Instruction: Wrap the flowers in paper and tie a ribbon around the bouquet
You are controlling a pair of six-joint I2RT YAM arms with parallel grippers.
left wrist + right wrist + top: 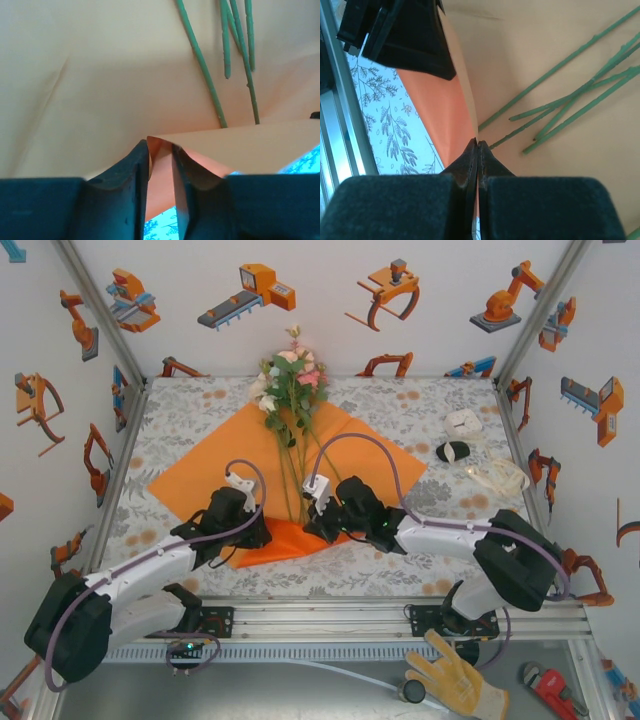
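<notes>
The right gripper point(478, 145) had its two fingers pressed flat together, nipping the raised edge of the paper point(545, 30) at their tips, a sliver of orange showing down the seam between them. The left gripper point(160, 150) stood with its fingers a little apart, and the folded lip of the sheet rose in the gap between them; whether either finger pressed on it could not be told. In the right wrist view the left gripper's dark body hung over the same fold, near the top left corner.

Both grippers sat low at the near corner of the paper, side by side, where the sheet was turned up and showed a deeper orange face. The thin green stems of the flowers point(290, 380) lay loose on the pale upper face just beyond the fingers, their cut ends near the fold. From above, the sheet lay as a diamond on the floral-patterned table point(400, 570), with the pink, white and cream blossoms at its far corner, by the back wall.

The ribbon point(497, 477) lay in a loose cream bundle well off to the right, beside a black oval object point(453, 451) and a small white box point(463, 422)
</notes>
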